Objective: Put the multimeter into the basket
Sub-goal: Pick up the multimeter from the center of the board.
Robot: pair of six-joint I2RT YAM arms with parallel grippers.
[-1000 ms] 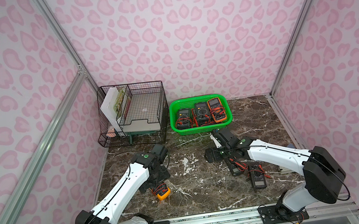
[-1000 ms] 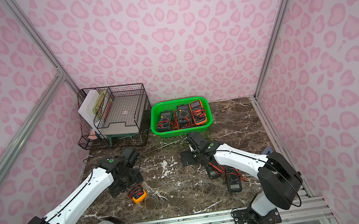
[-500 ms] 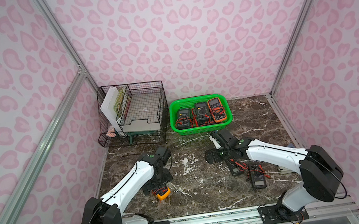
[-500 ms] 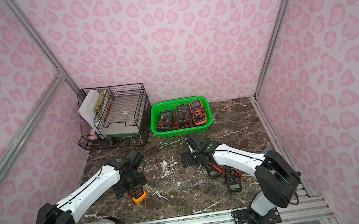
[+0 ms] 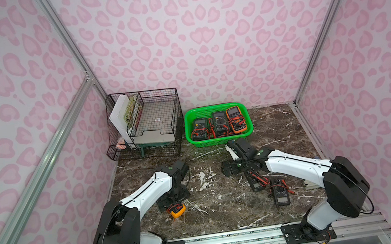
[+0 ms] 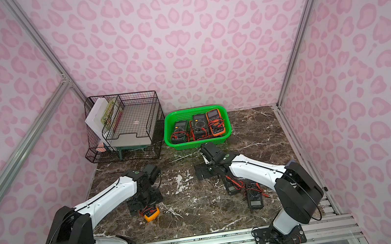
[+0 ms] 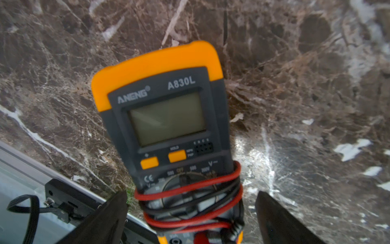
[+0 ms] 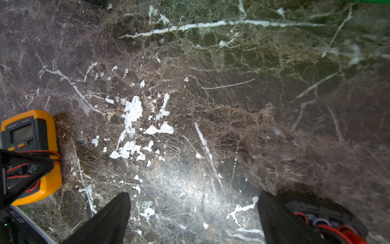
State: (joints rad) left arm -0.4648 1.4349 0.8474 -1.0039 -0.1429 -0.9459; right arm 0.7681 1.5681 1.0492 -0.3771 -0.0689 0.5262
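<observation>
An orange and grey multimeter (image 7: 166,118) with red and black leads wound round it lies near the table's front left (image 5: 177,210) (image 6: 151,213). My left gripper (image 7: 191,194) hangs low over its wrapped end, open, one finger on each side of it (image 5: 172,205). The green basket (image 5: 220,140) (image 6: 198,144) stands at the back with three multimeters inside. My right gripper (image 8: 193,194) is open over bare marble in front of the basket (image 5: 229,169). The orange multimeter (image 8: 27,135) also shows in the right wrist view.
Two black multimeters (image 5: 256,182) (image 5: 281,196) with leads lie on the marble at the right, beneath my right forearm; one (image 8: 316,213) sits just outside a right finger. A black wire rack (image 5: 146,124) stands at the back left. An aluminium rail (image 5: 230,238) runs along the front.
My left arm has folded back and lowered, bringing its open gripper down around the orange multimeter. The right arm has barely moved.
</observation>
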